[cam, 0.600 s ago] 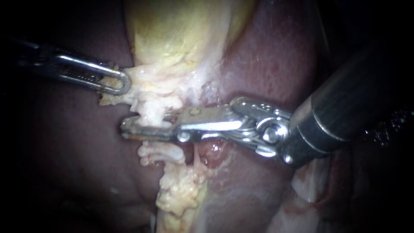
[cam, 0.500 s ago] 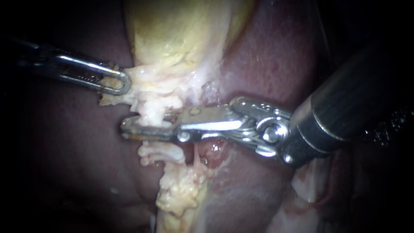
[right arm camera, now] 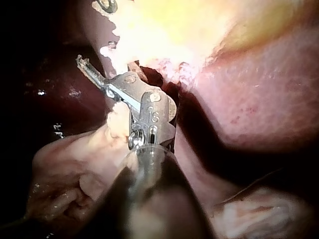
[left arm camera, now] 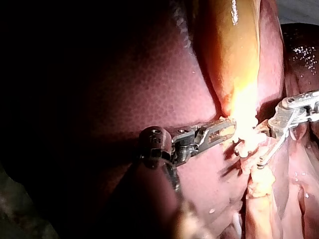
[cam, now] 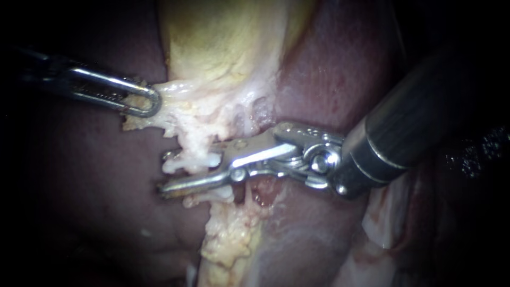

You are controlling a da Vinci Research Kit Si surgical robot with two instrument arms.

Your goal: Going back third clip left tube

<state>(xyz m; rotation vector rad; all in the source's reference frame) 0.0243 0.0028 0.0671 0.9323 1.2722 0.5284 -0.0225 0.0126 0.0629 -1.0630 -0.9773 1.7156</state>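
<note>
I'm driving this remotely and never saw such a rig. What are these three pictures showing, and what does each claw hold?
Two thin surgical instruments, each ending in a small claw of two jaws, work on a pig's liver and yellowish gallbladder. The endoscope view looks closely at the tissue; the other two come from cameras on each arm. The left instrument has its claw shut on pale tissue below the gallbladder. The right instrument has its claw open, some of that tissue lying between.

The endoscope faces the gallbladder [cam: 223,48] and liver [cam: 329,69] from close by. Wrist cameras look forward along the left instrument [left arm camera: 219,132] and right instrument [right arm camera: 99,79], also close. All three share the pale tissue [cam: 196,138].
</note>
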